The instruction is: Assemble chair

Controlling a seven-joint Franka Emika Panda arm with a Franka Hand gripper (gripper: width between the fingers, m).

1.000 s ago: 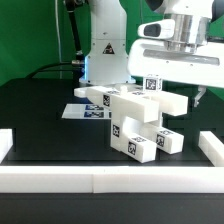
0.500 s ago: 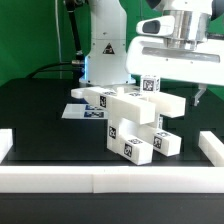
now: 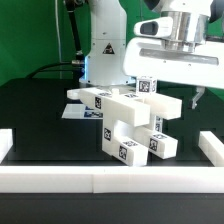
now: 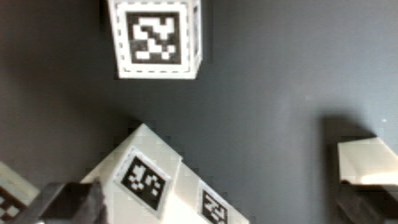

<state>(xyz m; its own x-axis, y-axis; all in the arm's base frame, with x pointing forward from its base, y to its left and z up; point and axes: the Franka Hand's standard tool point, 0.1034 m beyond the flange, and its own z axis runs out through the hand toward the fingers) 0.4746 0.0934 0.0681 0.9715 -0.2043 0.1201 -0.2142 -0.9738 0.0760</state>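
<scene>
Chair (image 3: 132,122): chunky white blocks joined in a blocky cluster, standing on the black surface (image 3: 35,110) near its middle; small black-and-white square tags show on several faces.
Chair, upper part: a long slab runs across the top, with a tagged block rising from it toward the exterior view's right.
Chair, lower part: a tagged block at the front tilts toward the camera.
Tool (image 3: 160,70): hangs from the white arm to the right of the chair's upper tagged block in the exterior view; I cannot tell whether its fingers are spread or closed, or whether they touch the block.
Wrist view: one tagged white block (image 4: 153,36) seen from above, a slanted tagged white piece (image 4: 160,180) near it, black surface between them.
Marker board (image 3: 82,112): flat on the surface just behind the chair.
Border rails (image 3: 110,179): long white rails in front of the chair and at both sides.
</scene>
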